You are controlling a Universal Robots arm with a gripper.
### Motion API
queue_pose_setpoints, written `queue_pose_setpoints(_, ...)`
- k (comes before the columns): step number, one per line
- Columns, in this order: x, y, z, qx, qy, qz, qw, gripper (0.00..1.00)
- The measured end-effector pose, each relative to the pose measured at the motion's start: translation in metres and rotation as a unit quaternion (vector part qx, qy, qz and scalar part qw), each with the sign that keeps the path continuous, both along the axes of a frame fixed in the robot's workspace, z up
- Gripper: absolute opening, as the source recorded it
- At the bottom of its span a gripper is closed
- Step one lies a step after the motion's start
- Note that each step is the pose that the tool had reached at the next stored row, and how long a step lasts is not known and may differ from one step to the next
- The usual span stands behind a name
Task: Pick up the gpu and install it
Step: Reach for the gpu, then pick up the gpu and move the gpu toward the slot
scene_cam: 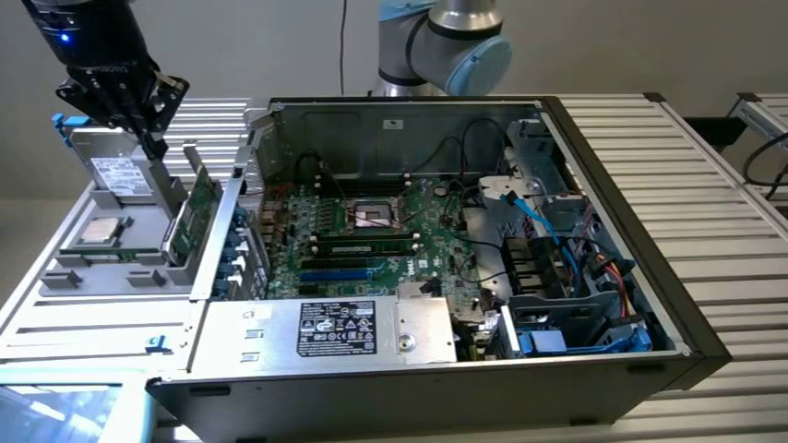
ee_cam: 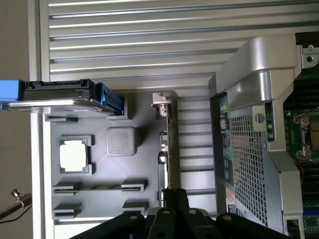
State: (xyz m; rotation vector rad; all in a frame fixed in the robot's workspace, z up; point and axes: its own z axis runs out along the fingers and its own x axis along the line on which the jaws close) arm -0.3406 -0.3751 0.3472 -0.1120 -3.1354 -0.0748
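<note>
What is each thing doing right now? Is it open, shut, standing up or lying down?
claw: shut, above the gpu's edge.
gpu: standing on its edge in the grey tray, not in the computer yet.
computer case: side open, motherboard showing.
drive: standing upright in the tray.
processor chip: lying flat in the tray.

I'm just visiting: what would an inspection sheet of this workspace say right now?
Surface: slatted metal table.
Job's things: gpu upright in the grey tray; open computer case beside it.
Clutter: drive and processor chip in the tray.
Grippers: gripper shut on nothing above the gpu's upper edge, it seems.
Cables: blue and black cables inside the case.
Surroundings: plain wall; robot arm behind the case.
</note>
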Motion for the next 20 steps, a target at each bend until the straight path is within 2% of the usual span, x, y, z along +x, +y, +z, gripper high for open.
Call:
queue_pose_setpoints(2, -0.0005, 0.0008, -0.0008, 0.0003, 0.0009, 0.000, 1.0000, 0.12)
queue_pose_setpoints(15, -0.0005, 0.0009, -0.0009, 0.0003, 0.0009, 0.000, 1.0000, 0.12)
queue_pose_setpoints(17, -0.0005, 0.0009, -0.0009, 0.0003, 0.0009, 0.000, 1.0000, 0.13)
queue_pose_setpoints(19, -0.0005, 0.0009, -0.0008, 0.0003, 0.0009, 0.000, 1.0000, 0.25)
queue_pose_setpoints(20, -0.0005, 0.0009, -0.0008, 0.0003, 0.0009, 0.000, 1.0000, 0.25)
